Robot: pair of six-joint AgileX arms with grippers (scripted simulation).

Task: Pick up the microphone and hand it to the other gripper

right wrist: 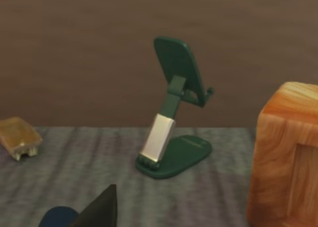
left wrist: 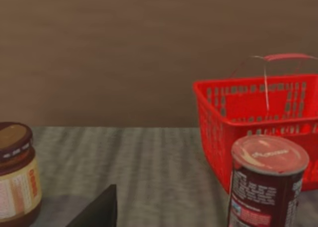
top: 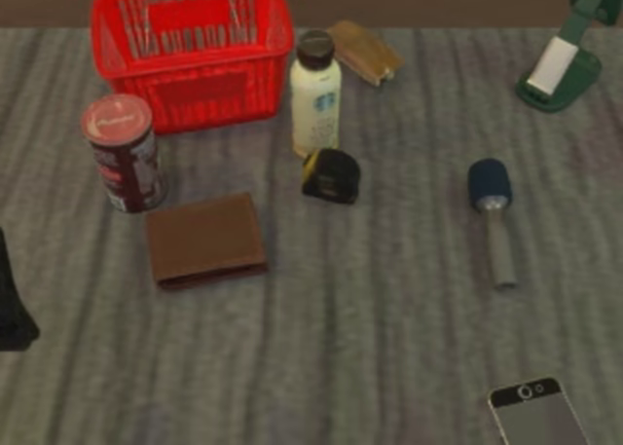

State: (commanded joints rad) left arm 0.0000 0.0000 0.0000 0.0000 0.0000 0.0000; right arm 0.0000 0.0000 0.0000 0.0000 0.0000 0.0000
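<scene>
Basket [top: 195, 51], red with a raised handle, stands at the table's [top: 341, 348] far left and serves as the landmark here. Well to the left of it and nearer the camera, a dark shape at the top view's left edge is the left gripper [top: 15, 309]; whether its fingers are wide or narrow cannot be told. Just in front of the basket's left corner stands a red can [top: 125, 153], and in front of the basket, past the can, lies a brown wallet [top: 206, 241]. Just right of the basket stands a cream bottle [top: 316, 94], with a black and yellow tape measure [top: 331, 175] touching its near side. Well to the right of the basket lies the microphone [top: 494, 216], flat, untouched, navy head toward the far edge. The right gripper shows only as a dark tip [right wrist: 97, 209] in the right wrist view, its opening impossible to tell.
</scene>
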